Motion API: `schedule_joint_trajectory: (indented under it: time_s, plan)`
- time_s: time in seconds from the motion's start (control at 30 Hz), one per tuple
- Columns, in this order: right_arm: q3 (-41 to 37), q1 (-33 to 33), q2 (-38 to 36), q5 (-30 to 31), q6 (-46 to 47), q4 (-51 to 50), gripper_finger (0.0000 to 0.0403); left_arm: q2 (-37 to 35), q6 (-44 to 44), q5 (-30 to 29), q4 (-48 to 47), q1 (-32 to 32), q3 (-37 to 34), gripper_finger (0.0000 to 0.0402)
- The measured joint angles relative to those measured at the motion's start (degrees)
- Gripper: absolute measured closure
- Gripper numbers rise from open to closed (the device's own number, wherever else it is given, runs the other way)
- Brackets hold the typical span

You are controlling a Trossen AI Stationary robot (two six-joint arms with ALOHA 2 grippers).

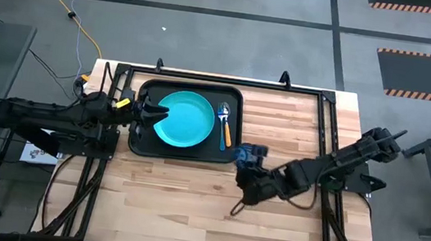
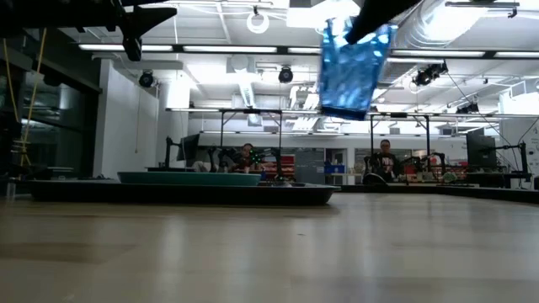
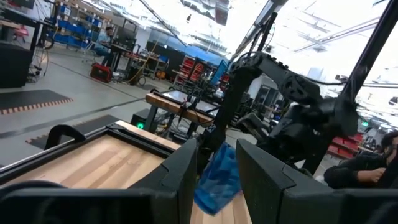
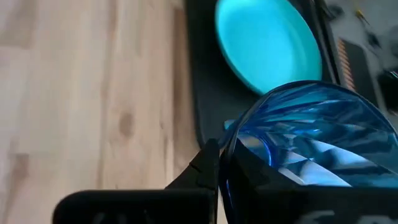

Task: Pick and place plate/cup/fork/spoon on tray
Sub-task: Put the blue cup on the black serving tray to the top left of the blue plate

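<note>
Cup [image 2: 354, 63] pinched in the right gripper [image 1: 249, 159], lifted beside the tray [image 1: 138, 142].
Plate [image 1: 185, 119], fork [image 1: 223, 115] and apparently spoon [image 1: 227, 133] lie on it; left gripper [image 1: 153, 111] partly spread above.

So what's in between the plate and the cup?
In the high view, the fork and spoon lie on the tray between the plate and the lifted cup.

Translucent glossy plastic cup [image 4: 311, 137], smooth plastic plate [image 1: 185, 119], matt black tray [image 1: 140, 140], wood-grain table [image 1: 188, 208]

Overhead, table-level, two wrist views; shared tray [image 1: 137, 140].
</note>
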Motion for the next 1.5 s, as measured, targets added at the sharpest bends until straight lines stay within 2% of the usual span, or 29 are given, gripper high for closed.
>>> schedule_joint_trajectory:
  time_s: [0.1,0.2,0.37,0.53,0.73,0.9,1.5]
  plan:
    - [0.0,-2.9,0.0,-5.0,-7.6,7.1,0.0402,2.0,-0.1,0.0,2.0,-0.1,0.0,0.03]
    - [0.0,-5.8,0.1,-12.7,-14.4,14.7,0.0402,5.4,0.9,0.5,5.5,-1.4,0.0,0.03]
    - [0.0,-10.1,0.8,-24.9,-22.2,25.0,0.0402,11.5,6.1,5.0,10.7,-4.2,0.0,0.03]
    - [0.0,-12.8,4.5,-30.6,-24.6,29.4,0.0403,14.4,9.2,7.2,14.8,-5.7,0.0,0.03]
    - [0.2,-12.7,12.3,-35.0,-25.6,30.0,0.0403,12.6,9.1,7.7,16.3,-6.9,0.0,0.03]
    - [1.6,-12.0,16.2,-35.5,-26.3,29.0,0.0403,11.5,9.1,7.7,16.2,-7.9,0.0,0.03]
    - [1.7,-12.2,17.0,-37.6,-22.8,26.7,0.0394,11.6,9.0,7.8,16.1,-8.6,0.0,0.03]
